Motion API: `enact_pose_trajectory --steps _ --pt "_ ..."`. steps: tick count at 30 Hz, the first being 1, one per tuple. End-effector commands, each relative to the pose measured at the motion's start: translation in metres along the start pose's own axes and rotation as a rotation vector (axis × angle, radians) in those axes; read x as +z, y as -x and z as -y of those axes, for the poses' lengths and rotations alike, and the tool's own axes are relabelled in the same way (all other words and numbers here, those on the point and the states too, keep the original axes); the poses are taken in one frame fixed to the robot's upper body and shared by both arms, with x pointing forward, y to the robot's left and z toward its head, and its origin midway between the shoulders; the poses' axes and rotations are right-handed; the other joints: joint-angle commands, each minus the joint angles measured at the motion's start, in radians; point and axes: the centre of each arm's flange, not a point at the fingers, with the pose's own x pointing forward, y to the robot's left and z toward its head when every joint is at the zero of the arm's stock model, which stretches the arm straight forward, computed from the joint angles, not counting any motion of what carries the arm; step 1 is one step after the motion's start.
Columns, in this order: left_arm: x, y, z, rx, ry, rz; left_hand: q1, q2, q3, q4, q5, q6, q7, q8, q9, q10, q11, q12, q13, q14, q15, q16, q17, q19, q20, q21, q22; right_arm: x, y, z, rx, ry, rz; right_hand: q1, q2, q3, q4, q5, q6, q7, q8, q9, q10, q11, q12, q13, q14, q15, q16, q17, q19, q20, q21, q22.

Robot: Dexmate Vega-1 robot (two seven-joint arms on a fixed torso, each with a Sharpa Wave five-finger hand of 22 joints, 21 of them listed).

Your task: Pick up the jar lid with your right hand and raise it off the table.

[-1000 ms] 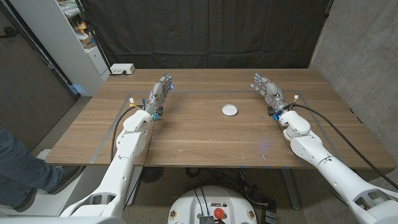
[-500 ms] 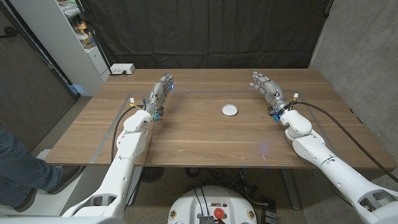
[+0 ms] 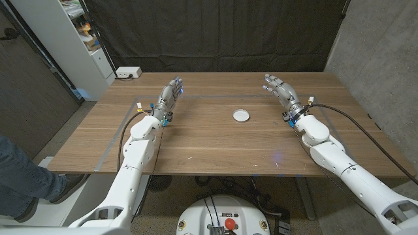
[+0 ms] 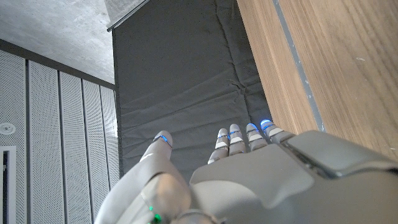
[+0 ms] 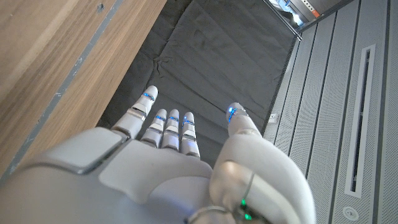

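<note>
A small round white jar lid [image 3: 241, 115] lies flat on the wooden table [image 3: 215, 143], a little right of the middle. My right hand [image 3: 281, 93] is to the lid's right and slightly farther back, apart from it, fingers spread and holding nothing. In the right wrist view my right hand [image 5: 168, 162] reaches out with straight fingers beside the table's far edge. My left hand [image 3: 169, 96] is well to the lid's left, fingers extended and empty. My left hand [image 4: 249, 174] also has straight fingers in the left wrist view.
A white box [image 3: 128, 72] sits at the table's back left corner. A white shelf unit [image 3: 78, 39] stands beyond the left side. A person's leg [image 3: 23, 179] is at the picture's left edge. A dark curtain [image 3: 215, 32] hangs behind the table.
My right hand has shifted slightly back and up from the table. The lid and my left hand have not moved.
</note>
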Motion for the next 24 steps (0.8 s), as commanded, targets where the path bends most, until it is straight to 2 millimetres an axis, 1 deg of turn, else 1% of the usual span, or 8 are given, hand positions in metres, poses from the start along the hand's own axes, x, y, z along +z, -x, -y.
enact_pose_trajectory --steps 1,15,24 --pt "0.001 0.003 0.006 -0.004 -0.003 0.001 0.009 0.006 0.002 -0.006 0.005 0.005 0.007 0.005 0.003 0.004 0.009 0.006 0.002 -0.010 0.002 0.005 0.003 -0.010 0.002 0.004 0.001 0.011 0.004 0.001 0.011 0.106 0.030 0.009 -0.001 0.007 -0.005 0.010 -0.005 -0.003 -0.002 0.002 -0.006 -0.004 -0.001 0.002 -0.007 0.004 -0.001 0.002 -0.001 0.001 -0.001 0.005" --pt "0.003 0.007 0.007 -0.006 -0.010 0.004 0.008 0.007 0.001 -0.008 0.005 0.005 0.007 0.005 0.003 0.004 0.007 0.006 0.002 -0.010 0.002 0.005 0.003 -0.011 0.002 0.004 0.001 0.022 0.010 0.001 0.011 0.195 0.052 0.015 -0.006 0.008 -0.005 0.010 -0.008 -0.004 -0.003 0.002 -0.010 -0.002 -0.001 0.002 -0.011 0.009 -0.001 0.000 -0.008 0.004 -0.001 0.005" --pt "0.003 0.008 0.004 -0.007 -0.012 0.007 0.008 0.007 0.000 -0.008 0.004 0.004 0.006 0.004 0.003 0.003 0.008 0.006 0.002 -0.011 0.002 0.005 0.003 -0.011 0.002 0.004 0.001 0.032 0.009 -0.004 0.019 0.284 0.078 0.021 -0.010 0.010 -0.006 0.011 -0.010 -0.005 -0.004 0.002 -0.011 -0.001 0.000 0.002 -0.012 0.008 0.000 -0.003 -0.011 0.005 0.000 0.005"
